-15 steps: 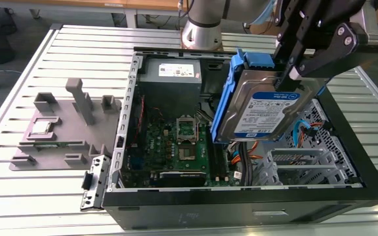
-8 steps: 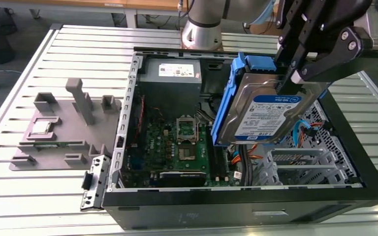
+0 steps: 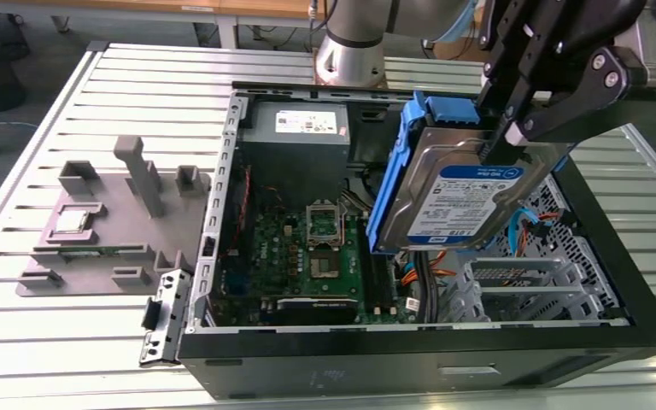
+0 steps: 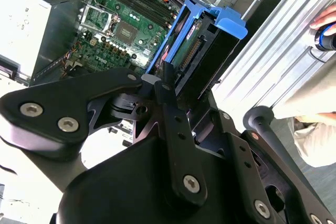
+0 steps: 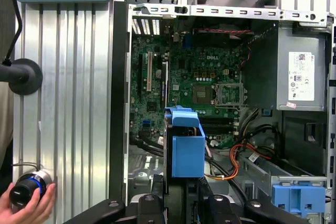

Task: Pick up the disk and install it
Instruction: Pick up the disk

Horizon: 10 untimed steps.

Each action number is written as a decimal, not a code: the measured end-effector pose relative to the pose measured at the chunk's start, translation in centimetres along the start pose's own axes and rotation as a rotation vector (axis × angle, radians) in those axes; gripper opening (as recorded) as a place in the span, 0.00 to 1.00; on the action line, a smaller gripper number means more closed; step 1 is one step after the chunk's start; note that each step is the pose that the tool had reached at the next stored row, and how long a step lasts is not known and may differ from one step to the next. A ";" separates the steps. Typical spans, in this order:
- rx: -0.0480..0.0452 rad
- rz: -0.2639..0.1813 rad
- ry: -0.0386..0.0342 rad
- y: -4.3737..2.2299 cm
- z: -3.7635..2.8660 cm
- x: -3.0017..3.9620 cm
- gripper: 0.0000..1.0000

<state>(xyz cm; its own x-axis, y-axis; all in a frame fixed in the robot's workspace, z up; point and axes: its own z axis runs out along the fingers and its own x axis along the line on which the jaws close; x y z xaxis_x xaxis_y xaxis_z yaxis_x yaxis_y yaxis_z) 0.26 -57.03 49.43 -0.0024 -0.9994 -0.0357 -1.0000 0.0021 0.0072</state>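
The disk is hanging in the hand over the open computer case.
The disk is standing on edge, slightly tilted, with its label facing outward and its blue handle end uppermost, and the hand is pinching its upper part. Beneath it the motherboard is lying bare inside the case. The case is sitting on the slatted counter toward the edge at the exterior view's right, and a grey fixture is resting nearer the opposite edge.

The gripper is clamping the disk near its upper end and holding it tilted, label outward, above the open computer case; a grey fixture is lying on the slatted table at the exterior view's left
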 end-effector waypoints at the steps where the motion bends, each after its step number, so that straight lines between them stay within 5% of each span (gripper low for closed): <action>1: 0.0000 0.000 0.0000 -0.03 0.00 0.05 0.35; 10: 0.0001 0.001 -0.0001 -0.55 0.03 0.91 0.35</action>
<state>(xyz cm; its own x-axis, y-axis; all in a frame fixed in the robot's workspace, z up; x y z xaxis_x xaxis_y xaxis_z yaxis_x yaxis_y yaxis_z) 0.80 -57.94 49.36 -0.0036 -0.9994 -0.0358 -1.0000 0.0033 0.0072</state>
